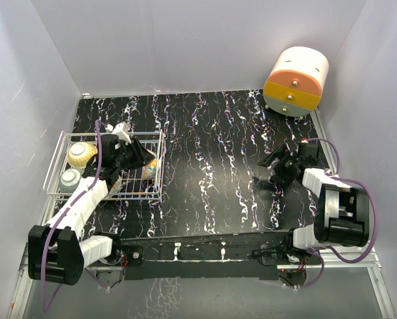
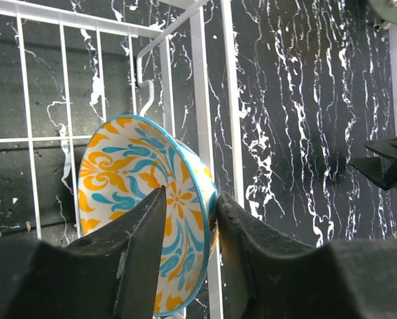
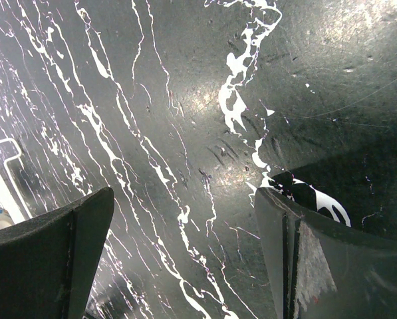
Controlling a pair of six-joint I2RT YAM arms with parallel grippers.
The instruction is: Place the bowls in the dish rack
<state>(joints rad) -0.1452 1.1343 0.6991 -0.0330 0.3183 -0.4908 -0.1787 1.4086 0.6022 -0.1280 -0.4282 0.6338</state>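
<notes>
**Left end effector closes on a bowl on edge at the dish rack's right wall**

The black marbled surface (image 1: 211, 166) carries the dish rack (image 1: 148, 132) at your far left. The round drawer unit (image 1: 296, 81) stands well apart at the back right.

Your left arm (image 1: 85, 199) reaches up and across the rack's near side, with its wrist over the wire grid. The right arm (image 1: 331, 193) is bent over bare surface on the other side, and the right end effector (image 1: 278, 169) is spread open and holds nothing. Only the left arm is placed to work in the rack.

The left end effector (image 2: 190, 199) is closing on the rim of the orange-and-teal bowl (image 2: 138, 186). That bowl stands on edge, tilted, just inside the rack's right wall. Its patterned hollow faces the rack's interior and its back is toward the wall wire. The coming move likely turns on that lean: the bowl should settle against the wire when you let go.

2 more bowls sit at the rack's left end, the cream-yellow bowl (image 1: 82, 154) behind the grey-white bowl (image 1: 70, 179). You cannot pick out a 4th, because the left arm covers part of the rack.
</notes>
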